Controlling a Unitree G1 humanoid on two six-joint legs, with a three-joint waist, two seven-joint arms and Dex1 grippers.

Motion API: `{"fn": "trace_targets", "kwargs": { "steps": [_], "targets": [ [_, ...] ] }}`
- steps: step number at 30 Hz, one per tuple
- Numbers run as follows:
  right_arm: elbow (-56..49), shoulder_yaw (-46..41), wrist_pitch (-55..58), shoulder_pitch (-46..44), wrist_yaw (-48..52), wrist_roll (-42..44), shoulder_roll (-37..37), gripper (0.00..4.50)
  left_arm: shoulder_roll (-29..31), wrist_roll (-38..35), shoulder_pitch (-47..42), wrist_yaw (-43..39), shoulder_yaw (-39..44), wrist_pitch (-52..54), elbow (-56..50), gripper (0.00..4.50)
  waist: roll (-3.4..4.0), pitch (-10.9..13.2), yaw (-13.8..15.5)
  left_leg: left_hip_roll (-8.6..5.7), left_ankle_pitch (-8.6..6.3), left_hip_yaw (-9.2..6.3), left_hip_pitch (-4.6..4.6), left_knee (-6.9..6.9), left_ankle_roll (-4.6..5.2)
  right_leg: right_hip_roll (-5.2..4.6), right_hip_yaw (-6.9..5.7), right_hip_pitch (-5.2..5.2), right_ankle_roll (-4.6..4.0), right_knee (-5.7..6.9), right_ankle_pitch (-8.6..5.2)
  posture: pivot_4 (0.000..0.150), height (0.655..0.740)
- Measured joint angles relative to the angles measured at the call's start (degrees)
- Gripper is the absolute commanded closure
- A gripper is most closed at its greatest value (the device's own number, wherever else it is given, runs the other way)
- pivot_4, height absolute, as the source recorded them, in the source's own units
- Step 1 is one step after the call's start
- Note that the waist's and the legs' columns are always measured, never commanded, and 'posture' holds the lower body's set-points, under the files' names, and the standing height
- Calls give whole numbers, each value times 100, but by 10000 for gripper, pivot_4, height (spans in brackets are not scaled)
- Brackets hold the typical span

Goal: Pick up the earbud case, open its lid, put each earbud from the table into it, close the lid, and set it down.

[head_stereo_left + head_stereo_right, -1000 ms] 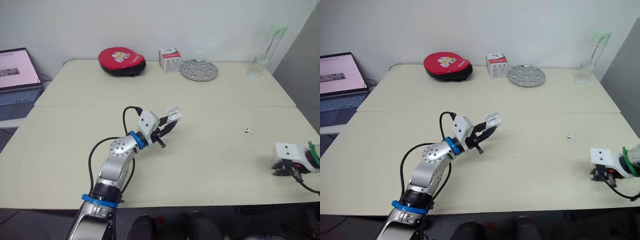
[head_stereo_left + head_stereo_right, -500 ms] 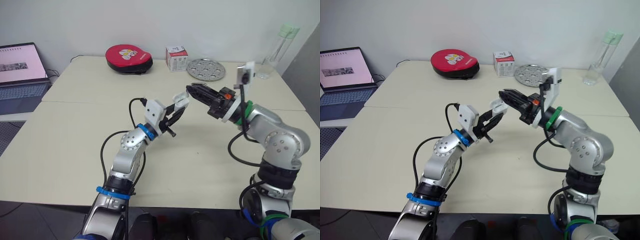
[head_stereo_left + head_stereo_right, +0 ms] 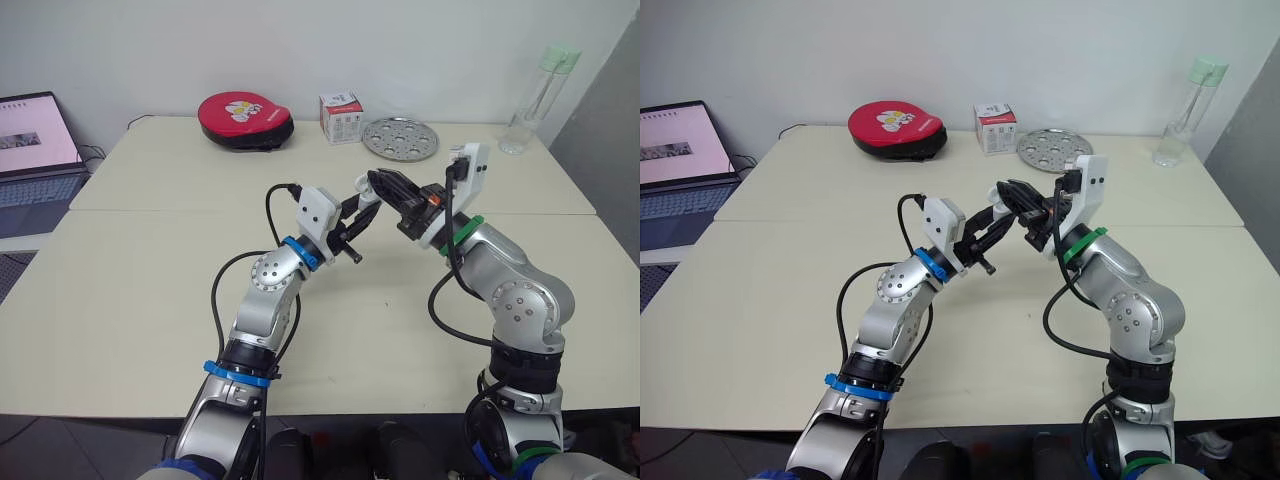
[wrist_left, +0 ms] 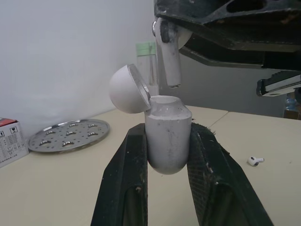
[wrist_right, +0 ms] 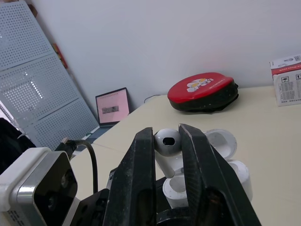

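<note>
My left hand (image 3: pixel 354 213) grips the case (image 4: pixel 168 139), held up over the desk (image 3: pixel 150 270), lid (image 4: pixel 126 89) open. My right hand (image 5: pixel 167 135) pinches one earbud (image 4: pixel 170 63) stem-down just above the case's mouth, not yet seated. The other earbud (image 4: pixel 254 161) lies on the desk. Pickup and opening look done. Left: seat this bud, fetch the second, close, set down.

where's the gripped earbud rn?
In the left wrist view, the earbud hangs stem down just above the open case in the left gripper, pinched by the right gripper.
</note>
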Motion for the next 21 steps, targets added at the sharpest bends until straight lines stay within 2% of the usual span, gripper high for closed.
{"fn": "trace_targets", "kwargs": {
  "steps": [15, 17, 21],
  "targets": [
    [241, 325, -452, 253, -104, -200, -50, 41232, -64, 0, 1, -9, -21, 114, -48, 37539, 0, 0, 0, 0, 0, 0, 0, -1, 0, 0, 1, 0, 1, -2, -1, 1500, 7400],
    [241, 331, -460, 263, -135, -197, -43, 33953, -59, 0, 1, -12, -20, 126, -49, 37539, 0, 0, 0, 0, 0, 1, -1, -1, 0, 0, 2, 0, 1, -3, -1, 1500, 7400],
    [241, 283, -450, 292, -229, -124, 19, 22115, -25, 0, 1, -13, 6, 188, -49, 37539, 0, 0, 0, 0, 0, 0, 0, -1, 0, 0, 1, -1, 1, -2, -1, 1500, 7400]
  ]
}}
